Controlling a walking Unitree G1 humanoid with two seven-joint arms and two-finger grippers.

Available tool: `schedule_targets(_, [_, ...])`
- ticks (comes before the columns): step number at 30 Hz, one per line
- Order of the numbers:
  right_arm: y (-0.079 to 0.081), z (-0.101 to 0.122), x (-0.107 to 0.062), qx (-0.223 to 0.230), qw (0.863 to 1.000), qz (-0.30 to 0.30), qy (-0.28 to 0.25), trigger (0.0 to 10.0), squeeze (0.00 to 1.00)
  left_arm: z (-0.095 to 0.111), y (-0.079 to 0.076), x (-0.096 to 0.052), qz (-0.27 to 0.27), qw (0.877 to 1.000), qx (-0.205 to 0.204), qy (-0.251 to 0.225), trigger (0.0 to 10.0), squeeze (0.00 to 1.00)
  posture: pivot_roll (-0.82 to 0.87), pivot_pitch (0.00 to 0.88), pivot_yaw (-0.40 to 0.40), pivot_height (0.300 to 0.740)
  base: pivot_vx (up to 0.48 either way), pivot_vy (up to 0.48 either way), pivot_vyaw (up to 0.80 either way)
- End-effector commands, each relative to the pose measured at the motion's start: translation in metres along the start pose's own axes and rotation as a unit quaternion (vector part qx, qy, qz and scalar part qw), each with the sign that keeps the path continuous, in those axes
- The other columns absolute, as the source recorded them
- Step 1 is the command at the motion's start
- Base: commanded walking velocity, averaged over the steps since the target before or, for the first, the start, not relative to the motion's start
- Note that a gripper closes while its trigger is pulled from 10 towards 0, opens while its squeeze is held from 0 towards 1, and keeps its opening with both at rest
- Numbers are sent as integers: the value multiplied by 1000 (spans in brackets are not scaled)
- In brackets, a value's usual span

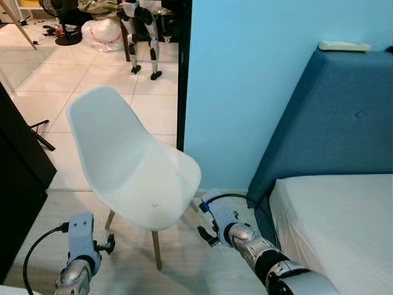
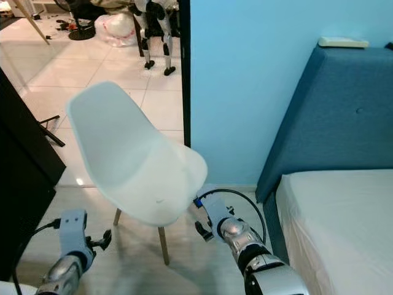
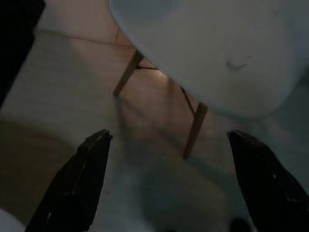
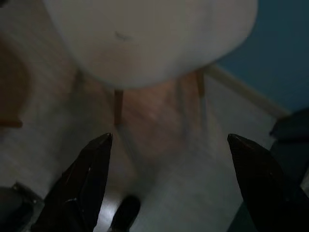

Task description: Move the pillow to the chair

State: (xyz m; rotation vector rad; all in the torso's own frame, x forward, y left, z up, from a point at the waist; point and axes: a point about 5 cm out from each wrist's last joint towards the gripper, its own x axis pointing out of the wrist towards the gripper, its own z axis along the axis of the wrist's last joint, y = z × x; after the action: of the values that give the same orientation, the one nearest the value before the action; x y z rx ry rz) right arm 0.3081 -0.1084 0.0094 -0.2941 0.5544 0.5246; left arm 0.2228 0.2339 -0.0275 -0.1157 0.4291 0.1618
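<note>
White chair stands centre on the floor, seat bare; pillow not on it. Left gripper low near-left of chair, fingers apart, holding nothing. Right gripper low near-right, fingers apart. Bed right

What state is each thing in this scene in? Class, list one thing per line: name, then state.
White chair: upright on its wooden legs, seat bare, no pillow on it.
Left pincer: open, holding nothing, low beside the chair.
Right pincer: open, holding nothing, low by the chair's front.
Bed: white mattress bare where visible.
Remote-like object: lying flat on top of the blue headboard.
</note>
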Motion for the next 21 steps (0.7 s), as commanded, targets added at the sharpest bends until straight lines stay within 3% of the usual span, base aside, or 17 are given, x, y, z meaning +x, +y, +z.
schedule_targets(1, [-2,-5,-3,0,1000,0,-6,10000,0,-1,-4,-7,-4,1000,-18,-18,10000,0,21,140,-104,740,0,0,0])
schedule_targets(5, [-6,-7,-8,16,999,1,-28,10000,0,4,-11,-18,-12,999,-16,-41,10000,0,34,141,-116,740,0,0,0])
schedule_targets(8, [-12,-9,-12,45,998,-13,-42,10000,0,15,-18,-24,-35,997,21,-66,10000,0,47,133,-122,740,0,0,0])
schedule_targets(11, [-12,-8,-12,54,998,-8,-43,10000,0,15,-19,-22,-39,997,32,-58,10000,0,50,135,-122,740,0,0,0])
schedule_targets(15, [-17,-14,-14,129,991,-19,-37,10000,0,27,-18,-18,-38,997,26,-61,10000,0,45,159,-119,740,0,0,0])
schedule_targets(21, [-16,-14,-13,124,992,-28,-23,10000,0,38,-17,-11,-29,997,47,-62,10000,0,29,171,-108,740,0,0,-335])
